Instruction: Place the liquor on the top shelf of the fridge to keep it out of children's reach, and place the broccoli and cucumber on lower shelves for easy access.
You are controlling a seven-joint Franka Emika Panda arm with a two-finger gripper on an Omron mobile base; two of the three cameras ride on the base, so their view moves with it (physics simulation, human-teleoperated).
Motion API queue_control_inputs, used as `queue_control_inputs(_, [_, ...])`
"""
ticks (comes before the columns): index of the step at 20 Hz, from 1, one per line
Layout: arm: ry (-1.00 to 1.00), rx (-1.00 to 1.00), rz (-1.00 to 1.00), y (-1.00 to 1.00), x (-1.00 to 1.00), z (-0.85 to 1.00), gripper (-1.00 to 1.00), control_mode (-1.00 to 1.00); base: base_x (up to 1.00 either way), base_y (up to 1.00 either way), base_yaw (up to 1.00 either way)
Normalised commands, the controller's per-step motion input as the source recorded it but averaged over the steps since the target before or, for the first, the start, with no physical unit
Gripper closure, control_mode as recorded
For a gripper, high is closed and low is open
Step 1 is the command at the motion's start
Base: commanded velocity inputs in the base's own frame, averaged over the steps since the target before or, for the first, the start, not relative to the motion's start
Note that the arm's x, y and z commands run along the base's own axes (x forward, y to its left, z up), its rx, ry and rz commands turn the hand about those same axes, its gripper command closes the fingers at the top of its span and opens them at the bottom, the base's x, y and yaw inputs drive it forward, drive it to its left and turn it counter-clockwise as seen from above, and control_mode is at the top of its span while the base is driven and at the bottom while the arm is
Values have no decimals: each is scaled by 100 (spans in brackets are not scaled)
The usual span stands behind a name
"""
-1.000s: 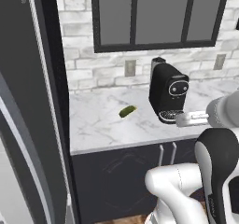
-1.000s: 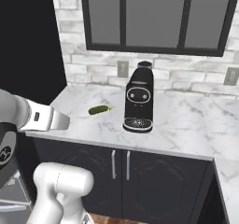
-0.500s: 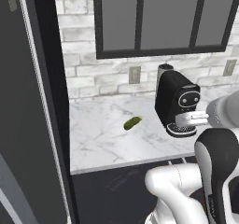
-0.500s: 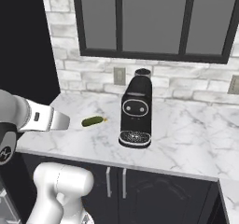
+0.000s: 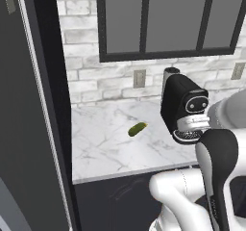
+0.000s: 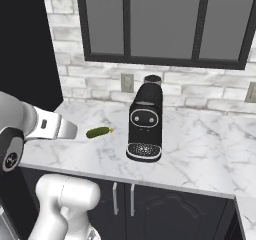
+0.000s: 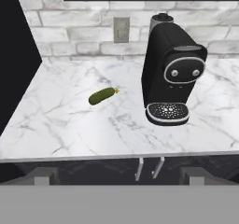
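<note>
I see the cucumber (image 7: 101, 95) lying on its side on the marble counter (image 7: 70, 129), just left of the black coffee machine (image 7: 170, 73) and apart from it, out in the open with bare stone all round. In the right base view it sits between my forearm and the machine (image 6: 145, 121); in the left base view it (image 5: 137, 129) lies angled, one end nearer the brick wall (image 5: 110, 81). My gripper (image 7: 119, 175) hangs back off the counter's front edge with its jaws spread full wide, holding nothing.

I judge the cucumber light and stiff, so it should not deform under a firm pinch, but its smooth round skin could roll or squirt out sideways. I would take it across its middle, fingers square to its long axis, coming down from above so the pads close on the widest part.
</note>
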Motion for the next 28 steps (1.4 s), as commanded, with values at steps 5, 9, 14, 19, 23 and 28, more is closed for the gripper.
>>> queue_control_inputs(5, [5, 0, 0, 14, 20, -29, -100, -100, 0, 0, 0])
queue_control_inputs(9, [5, 0, 0, 21, 30, -32, -100, -100, 0, 0, 0])
queue_control_inputs(14, [4, 0, -1, 23, 36, -39, -100, -100, 0, 0, 0])
queue_control_inputs(19, [1, 1, -5, 15, 40, -42, -100, -100, 0, 0, 0])
queue_control_inputs(23, [0, 4, -8, 10, 41, -54, -100, -100, 0, 0, 0])
queue_control_inputs(28, [0, 8, -10, 0, 40, -38, -100, -100, 0, 0, 0])
